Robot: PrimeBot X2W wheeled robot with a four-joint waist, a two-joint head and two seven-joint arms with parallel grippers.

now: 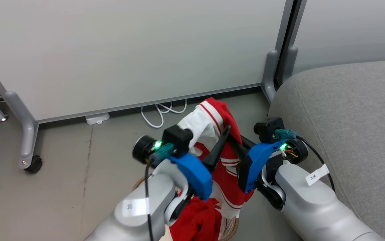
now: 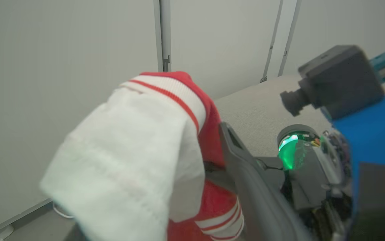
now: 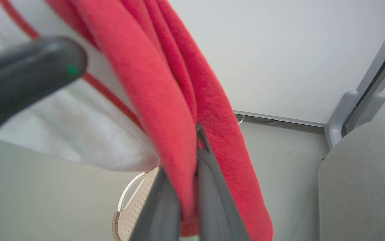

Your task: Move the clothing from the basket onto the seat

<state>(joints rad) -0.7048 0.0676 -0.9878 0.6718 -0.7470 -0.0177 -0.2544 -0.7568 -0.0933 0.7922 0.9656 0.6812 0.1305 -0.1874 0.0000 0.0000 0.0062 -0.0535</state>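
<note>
A red and white garment [image 1: 212, 120] hangs lifted above the basket [image 1: 234, 228], whose woven rim peeks out at the bottom. My left gripper [image 1: 220, 138] is open at its white panel [image 2: 128, 150]; one dark finger [image 2: 246, 170] shows and the other is under the cloth. My right gripper [image 1: 235, 143] is shut on the red fold [image 3: 179, 110], which is pinched between its two fingers [image 3: 212, 187]. More red cloth [image 1: 195, 221] sags into the basket below. The grey seat [image 1: 346, 117] stands just right of both grippers. A basket handle [image 3: 130, 192] shows under the cloth.
A white partition wall [image 1: 128, 50] on wheeled legs [image 1: 28, 160] stands behind the basket, with its post [image 1: 271, 73] against the sofa's corner. White cables [image 1: 160, 112] lie on the grey floor at its foot. Bare floor [image 1: 78, 167] stretches to the left.
</note>
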